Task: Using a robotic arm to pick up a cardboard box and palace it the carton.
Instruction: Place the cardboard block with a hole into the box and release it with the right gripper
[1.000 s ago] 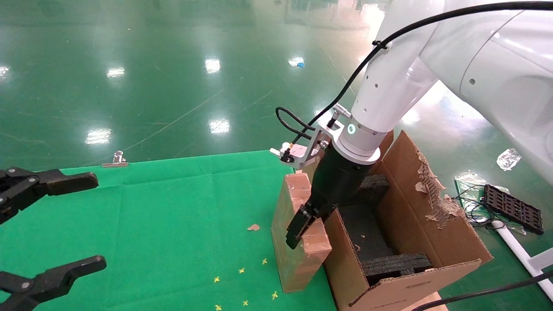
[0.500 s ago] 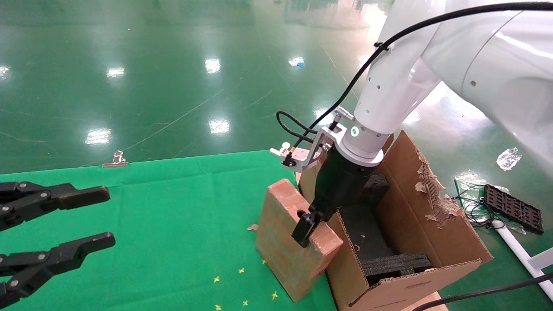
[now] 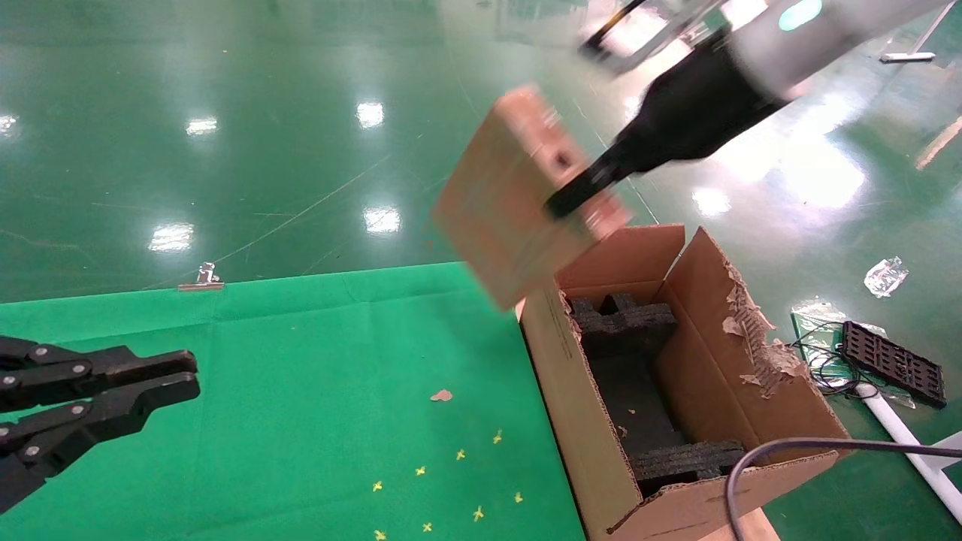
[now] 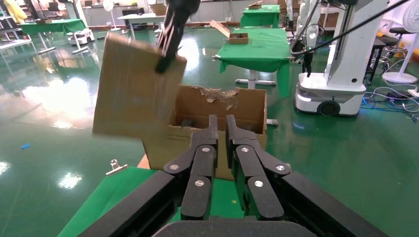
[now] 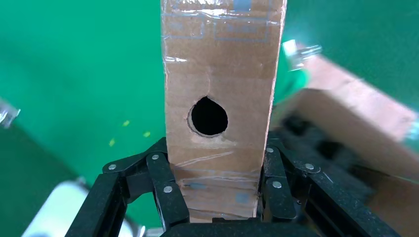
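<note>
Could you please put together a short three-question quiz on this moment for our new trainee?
1. True or false: the cardboard box is resting on the green cloth.
2. Which gripper holds it? A) left gripper B) right gripper
3. Fill in: the narrow taped face seen from the right wrist has one round ____.

Key:
1. False; it hangs tilted in the air, up beside the open carton.
2. B; its fingers clamp the box's two sides, while the left gripper stays high over the cloth, fingers nearly together.
3. Hole.
</note>
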`<action>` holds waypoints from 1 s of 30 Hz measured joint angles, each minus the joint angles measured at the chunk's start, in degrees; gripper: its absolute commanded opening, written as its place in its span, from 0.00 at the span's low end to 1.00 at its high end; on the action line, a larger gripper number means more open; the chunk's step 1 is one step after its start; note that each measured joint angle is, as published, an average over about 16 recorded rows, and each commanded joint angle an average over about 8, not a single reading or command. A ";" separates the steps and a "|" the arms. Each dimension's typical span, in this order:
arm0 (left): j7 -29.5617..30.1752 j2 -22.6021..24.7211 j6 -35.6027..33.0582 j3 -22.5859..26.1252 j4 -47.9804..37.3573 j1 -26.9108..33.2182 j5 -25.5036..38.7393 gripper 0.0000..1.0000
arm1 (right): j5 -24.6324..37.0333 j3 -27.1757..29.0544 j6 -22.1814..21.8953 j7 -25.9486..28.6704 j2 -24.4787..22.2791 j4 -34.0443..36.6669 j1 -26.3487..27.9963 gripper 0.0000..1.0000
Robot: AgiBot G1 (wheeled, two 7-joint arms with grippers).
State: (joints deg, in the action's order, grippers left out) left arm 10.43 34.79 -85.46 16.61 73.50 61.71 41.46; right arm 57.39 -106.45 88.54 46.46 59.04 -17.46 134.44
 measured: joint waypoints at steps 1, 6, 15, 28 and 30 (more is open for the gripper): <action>0.00 0.00 0.00 0.00 0.00 0.00 0.00 0.00 | 0.25 -0.07 -0.08 -0.44 -0.59 1.04 0.65 0.00; -0.01 -0.01 0.01 0.02 0.00 0.00 -0.01 0.00 | 2.11 -1.09 -0.07 -1.43 -3.18 5.90 2.52 0.00; -0.03 -0.02 0.02 0.05 0.00 0.01 -0.04 0.72 | 5.39 -3.57 0.72 0.05 -6.47 11.76 0.26 0.00; -0.05 -0.04 0.04 0.10 0.00 0.02 -0.07 1.00 | 8.05 -5.89 -0.02 3.95 -7.35 15.07 -8.12 0.00; -0.05 -0.04 0.05 0.11 0.00 0.02 -0.07 1.00 | 8.43 -6.18 -0.54 4.40 -7.23 15.47 -9.14 0.00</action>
State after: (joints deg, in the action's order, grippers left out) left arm 10.38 34.74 -85.42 16.71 73.50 61.73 41.39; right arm 65.82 -112.63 87.99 50.87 51.81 -1.99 125.30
